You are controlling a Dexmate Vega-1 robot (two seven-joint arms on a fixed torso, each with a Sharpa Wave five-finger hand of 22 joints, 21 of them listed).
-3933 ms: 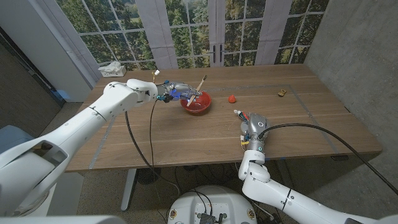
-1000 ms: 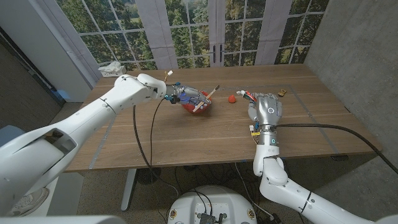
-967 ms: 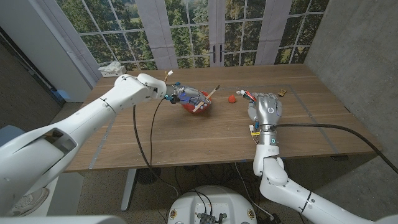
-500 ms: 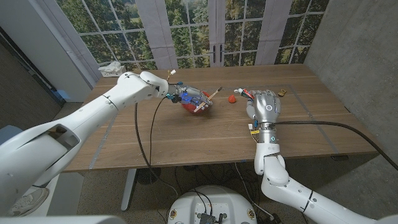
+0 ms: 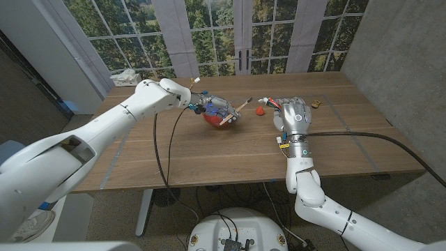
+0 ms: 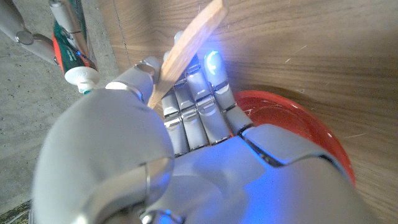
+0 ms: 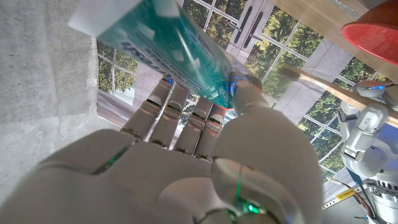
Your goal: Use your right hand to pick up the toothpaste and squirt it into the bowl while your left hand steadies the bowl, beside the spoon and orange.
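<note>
At the far middle of the wooden table [image 5: 230, 150], the left hand [image 5: 210, 108] holds a wooden spoon above the red bowl [image 5: 224, 120], its fingers [image 6: 205, 102] closed on the handle, as the left wrist view shows them lying side by side clear of the red wall. The wooden spoon [image 5: 235, 111] is held above the bowl, its handle rising across those fingers and pointing away toward the right hand; in the left wrist view the handle passes just over the fingertips, held against them by the thumb. Well apart to the right, the right hand [image 5: 293, 118] is raised above the table with its back toward the head camera and holds the toothpaste [image 5: 269, 104]: the right wrist view shows the teal tube [image 7: 168, 46] clamped between the curled fingers and the thumb, the tube lying across the fingertips. In the head view the tube sticks out of the hand's left side, its end pointing toward the bowl, and it hangs beside the bowl, with a gap between its tip and the rim. The orange [image 5: 260, 109], a small reddish-orange ball, lies on the table just below and beside the tube's tip, between the two hands and nearer the right one. A small brown object [image 5: 316, 104] sits on the table just beyond the right hand, on its far right side.
</note>
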